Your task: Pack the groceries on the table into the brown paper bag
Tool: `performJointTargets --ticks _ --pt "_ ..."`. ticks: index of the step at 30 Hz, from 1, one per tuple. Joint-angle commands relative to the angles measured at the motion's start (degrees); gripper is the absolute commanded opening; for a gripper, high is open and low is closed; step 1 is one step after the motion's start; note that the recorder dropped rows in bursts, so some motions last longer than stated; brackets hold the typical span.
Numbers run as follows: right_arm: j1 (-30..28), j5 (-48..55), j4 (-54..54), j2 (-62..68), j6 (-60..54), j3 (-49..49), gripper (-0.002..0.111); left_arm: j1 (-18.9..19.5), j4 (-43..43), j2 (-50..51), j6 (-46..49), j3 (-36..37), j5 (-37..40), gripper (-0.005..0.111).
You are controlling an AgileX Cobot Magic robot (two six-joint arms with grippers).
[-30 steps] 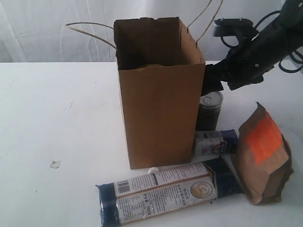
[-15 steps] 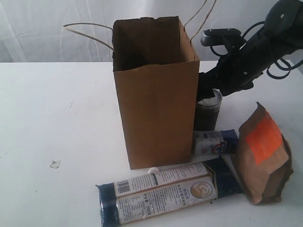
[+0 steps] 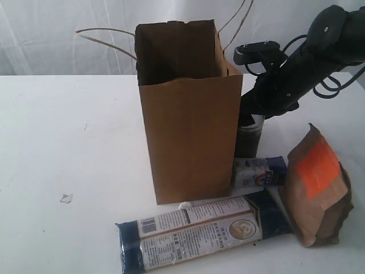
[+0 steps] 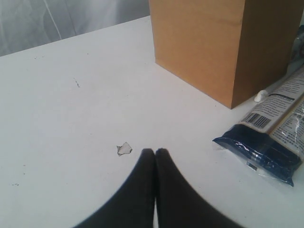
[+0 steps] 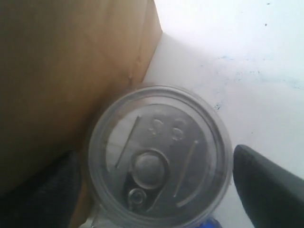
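Observation:
The brown paper bag [image 3: 191,120] stands open on the white table [image 3: 74,137]. Right behind its right side stands the dark silver-lidded can [image 3: 249,140]. My right gripper [image 3: 251,116] is open and lowered over the can's top. In the right wrist view its fingers [image 5: 268,183] flank the lid [image 5: 154,154] without touching it. In front lie the small blue-white packet [image 3: 259,171], the long navy-tan packet [image 3: 197,231] and the brown pouch with orange label [image 3: 318,182]. My left gripper [image 4: 155,152] is shut and holds nothing, well above the table. The bottle and jar are out of view.
A tiny clear wrapper scrap [image 3: 66,198] lies on the table left of the bag, beyond and below my left fingertips [image 4: 147,154]. A small white knob [image 3: 184,205] sits at the bag's front base. The bag's string handles [image 3: 105,34] stick out above its rim.
My right arm has swung left and down, bringing its open gripper over the can's top. The bag's top has shifted slightly. The left gripper's earlier position is not shown.

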Motion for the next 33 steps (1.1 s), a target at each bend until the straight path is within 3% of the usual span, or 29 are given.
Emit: performJointTargets --ticks 1,19,29,33 --pt "0.38 -0.22 -0.55 0.02 -1.34 -0.45 0.08 0.08 -0.4 -0.29 -0.16 0.22 0.29 0.0" --pt "1.61 0.39 -0.51 1.72 -2.31 -0.45 0.082 0.08 -0.4 -0.29 -0.16 0.22 0.29 0.0" --pt "0.96 -0.08 -0.85 1.72 -0.06 -0.45 0.035 0.08 -0.4 -0.29 -0.16 0.22 0.29 0.0" --pt "0.51 -0.08 -3.48 0.82 1.09 -0.45 0.025 0.08 -0.4 -0.29 -0.16 0.22 0.29 0.0"
